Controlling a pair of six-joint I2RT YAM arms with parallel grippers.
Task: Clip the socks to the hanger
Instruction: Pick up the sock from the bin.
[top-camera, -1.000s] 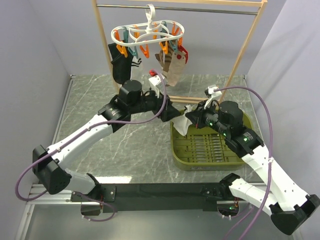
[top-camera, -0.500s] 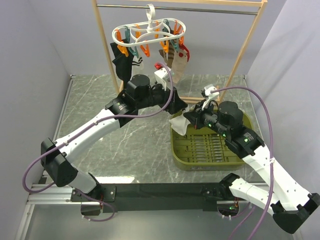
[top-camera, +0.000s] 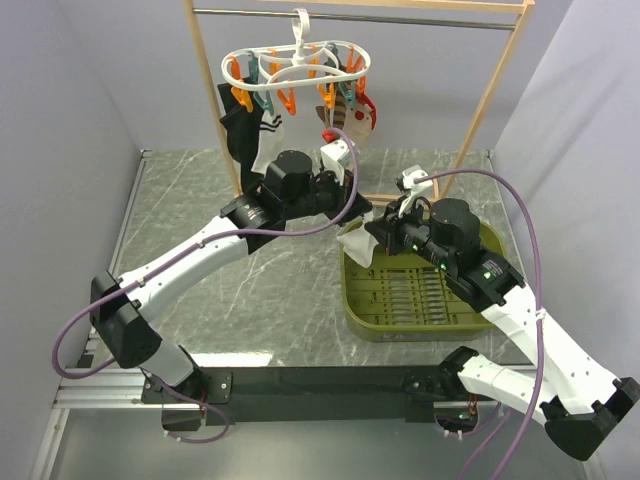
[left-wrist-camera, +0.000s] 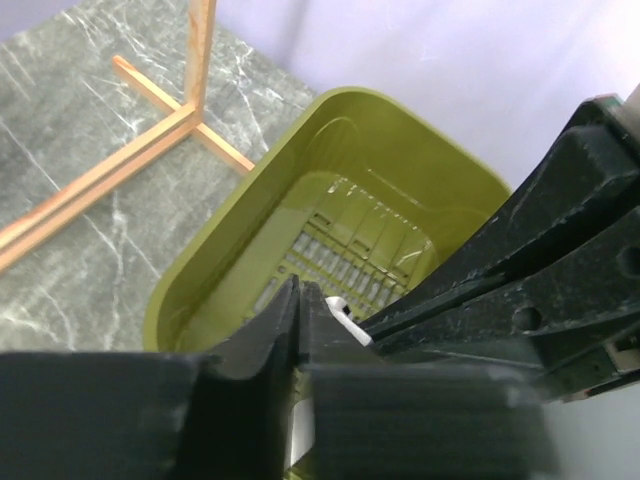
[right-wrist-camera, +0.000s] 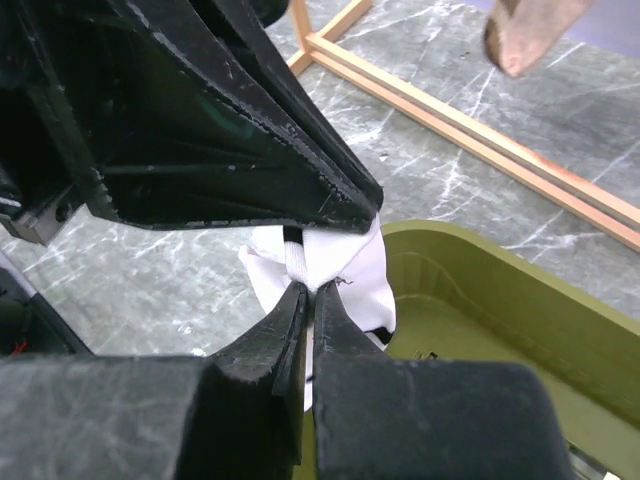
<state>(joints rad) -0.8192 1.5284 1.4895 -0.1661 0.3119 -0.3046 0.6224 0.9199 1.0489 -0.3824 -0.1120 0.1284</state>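
A white sock (top-camera: 354, 243) with dark cuff stripes hangs over the left rim of the green basket, pinched in my right gripper (top-camera: 376, 232), which is shut on it. In the right wrist view the right gripper (right-wrist-camera: 310, 290) holds the sock (right-wrist-camera: 352, 270) by a fold. My left gripper (top-camera: 362, 213) reaches in from the side and is shut on the same sock's upper edge. In the left wrist view its jaws (left-wrist-camera: 300, 286) are pressed together, with a sliver of white between them. The white hanger (top-camera: 295, 62) hangs from the rail, and another white striped sock (top-camera: 272, 126) is clipped to it.
A black sock (top-camera: 236, 132) and a brown striped sock (top-camera: 350, 122) also hang from the hanger's clips. The wooden rack frame (top-camera: 490, 92) stands at the back, its base bars (left-wrist-camera: 150, 140) on the marble table. The green basket (top-camera: 420, 305) sits below the right arm.
My left arm has swung right and forward to the sock held by the right gripper, and its jaws have gone from open to shut. The right arm has lifted slightly.
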